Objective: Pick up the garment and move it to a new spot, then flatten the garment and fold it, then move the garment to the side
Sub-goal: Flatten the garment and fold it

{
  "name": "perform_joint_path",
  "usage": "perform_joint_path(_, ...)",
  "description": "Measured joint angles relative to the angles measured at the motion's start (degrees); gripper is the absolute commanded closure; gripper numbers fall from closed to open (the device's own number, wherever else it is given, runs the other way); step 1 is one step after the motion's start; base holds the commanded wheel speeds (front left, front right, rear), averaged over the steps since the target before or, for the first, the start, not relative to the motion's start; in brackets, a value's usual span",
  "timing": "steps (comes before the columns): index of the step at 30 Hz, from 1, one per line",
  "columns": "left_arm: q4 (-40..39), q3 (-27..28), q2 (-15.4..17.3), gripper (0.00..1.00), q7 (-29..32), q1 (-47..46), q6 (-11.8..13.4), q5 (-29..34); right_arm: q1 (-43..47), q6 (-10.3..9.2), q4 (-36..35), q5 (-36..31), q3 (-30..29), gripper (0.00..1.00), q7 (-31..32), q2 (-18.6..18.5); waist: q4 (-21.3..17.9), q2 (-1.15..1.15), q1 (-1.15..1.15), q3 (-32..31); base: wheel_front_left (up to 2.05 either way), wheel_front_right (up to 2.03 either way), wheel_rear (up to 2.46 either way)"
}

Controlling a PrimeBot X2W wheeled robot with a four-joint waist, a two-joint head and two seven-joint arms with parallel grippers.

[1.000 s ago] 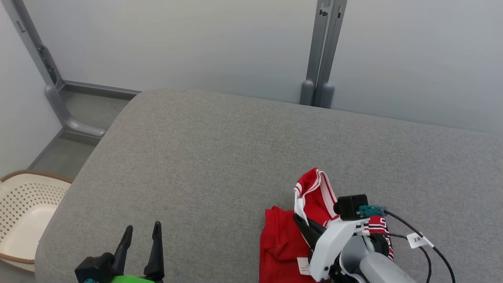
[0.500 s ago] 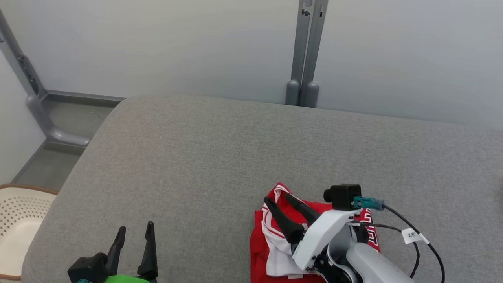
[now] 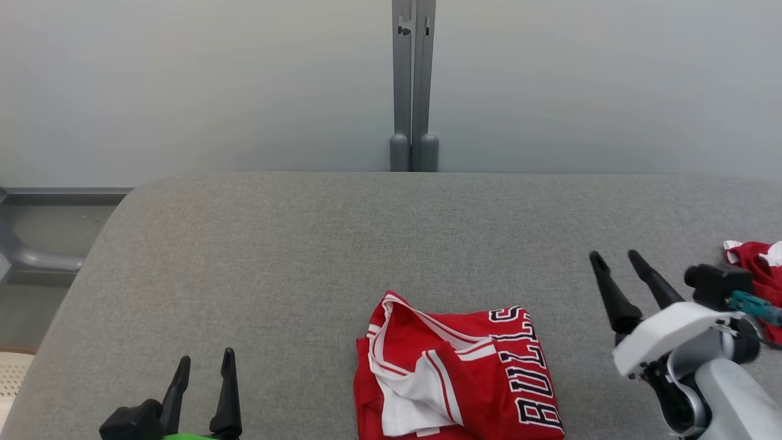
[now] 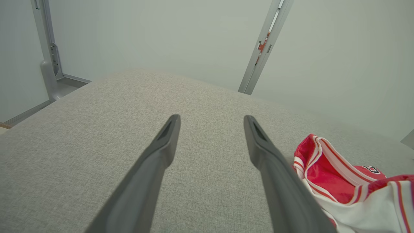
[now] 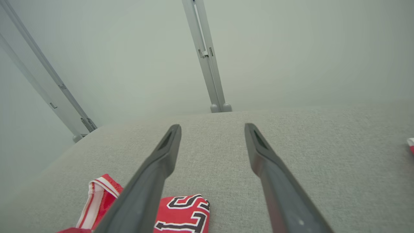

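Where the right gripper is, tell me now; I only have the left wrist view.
Observer: The right gripper stands open and empty, to the right of the jersey and apart from it.
Operator: Describe the jersey's far side.
Observer: Black-and-white lettering reading BULLS runs along its right side.
Operator: Report anything else on the pad.
Observer: Another red cloth lies at the far right of the pad, beyond the right wrist.
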Motion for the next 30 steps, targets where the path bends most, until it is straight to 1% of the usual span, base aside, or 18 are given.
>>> perform_joint_path(2,-0.14,0.11,-0.04,0.00,-0.04,0.03,-0.01,0.01,1.87,0.00,1.38,-1.90,-3.65,0.00,-0.43,0.02,-0.59,0.00,0.00,0.02,0.00,0.00,0.00)
perform_joint_path(4,-0.26,0.33,-0.03,0.00,-0.05,0.04,-0.03,0.04,2.92,0.00,1.98,-3.19,-5.38,0.00,-0.33,0.49,-0.97,0.00,0.00,0.10,0.00,0.00,0.00)
perform_joint_path(8,-0.31,0.51,-0.02,0.00,-0.05,0.09,-0.13,0.25,3.32,0.00,2.47,-5.21,-6.04,0.00,0.77,2.25,-1.50,0.00,0.00,0.38,0.00,0.00,0.00)
perform_joint_path(9,-0.31,0.45,-0.03,0.00,-0.05,0.09,-0.13,0.26,3.31,0.00,2.88,-5.54,-5.82,0.02,1.35,2.65,-1.55,0.00,0.00,0.45,0.00,0.00,0.00)
perform_joint_path(10,-0.30,0.40,-0.05,0.00,-0.05,0.08,-0.13,0.30,3.31,0.00,3.33,-5.60,-5.56,0.07,1.79,3.03,-1.53,0.00,0.00,0.49,0.00,0.00,0.00)
perform_joint_path(11,-0.29,0.32,-0.10,0.00,-0.05,0.07,-0.13,0.34,3.27,0.00,4.02,-6.00,-5.09,0.10,2.21,3.49,-1.47,0.00,0.00,0.51,0.00,0.00,0.00)
perform_joint_path(12,-0.24,0.15,-0.13,0.00,-0.05,0.04,-0.14,0.37,3.14,0.00,4.90,-6.66,-4.43,0.45,2.41,3.86,-1.35,0.00,0.00,0.53,0.00,0.00,0.00)
perform_joint_path(13,-0.19,0.03,-0.15,0.00,-0.05,-0.01,-0.20,0.40,2.91,0.00,5.68,-7.22,-3.89,0.93,2.52,4.08,-1.22,0.00,0.00,0.56,0.00,0.00,0.00)
perform_joint_path(14,-0.14,-0.03,-0.20,0.00,-0.05,-0.08,-0.21,0.40,2.54,0.00,6.58,-7.66,-3.31,1.00,2.40,4.34,-1.00,0.00,0.00,0.58,0.00,0.00,0.00)
perform_joint_path(23,0.38,-0.27,-0.02,0.00,-0.05,-0.60,-0.44,0.37,0.08,0.00,16.42,-8.37,3.48,1.00,0.07,7.03,2.51,0.00,0.00,0.83,0.00,0.00,0.00)
perform_joint_path(26,0.66,-0.54,0.00,0.00,-0.03,-0.76,-0.45,0.31,-0.49,0.00,19.74,-7.21,7.10,1.00,0.51,8.49,4.09,0.00,0.00,1.00,0.00,0.00,0.00)
perform_joint_path(30,0.85,-0.70,0.11,0.00,0.10,-0.88,-0.46,0.25,-1.33,0.00,22.32,-5.43,11.36,1.00,0.35,10.21,6.09,0.00,0.00,1.10,0.00,0.00,0.00)
